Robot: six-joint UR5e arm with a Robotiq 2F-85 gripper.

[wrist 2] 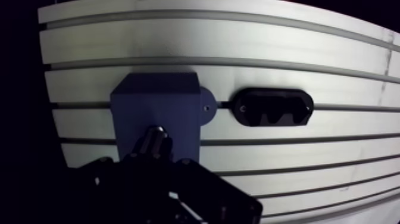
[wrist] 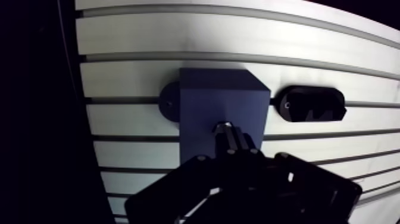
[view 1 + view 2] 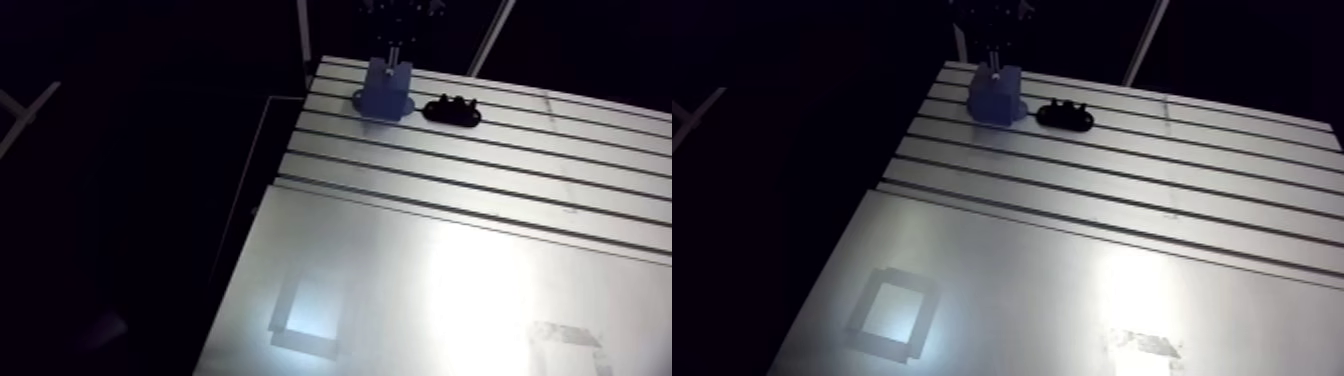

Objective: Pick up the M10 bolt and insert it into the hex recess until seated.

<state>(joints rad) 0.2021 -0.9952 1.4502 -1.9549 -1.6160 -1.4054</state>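
The M10 bolt (image 2: 227, 132) is gripped at one end by the gripper (image 2: 236, 152), with its free end pointed at the upper face of the blue block (image 2: 217, 95). The fingers are dark and hard to tell apart, but they are closed narrowly on the bolt, and nothing else is held. In the arm view the bolt is shown upright, as a pale stub between the gripper and the top of the block. It is therefore judged to be lined up for a straight push along its own axis. The hex recess itself cannot be made out. It is presumably hidden under the bolt's tip, and whether the bolt has entered it cannot be told. The block is fixed by rounded ears over a slot of the table (image 2: 238, 36), which is judged to keep it from shifting under the pressing force. Near the block and apart from it, a black holder (image 2: 312, 103) with notches is laid along the same slot line, and no bolt is seen in it
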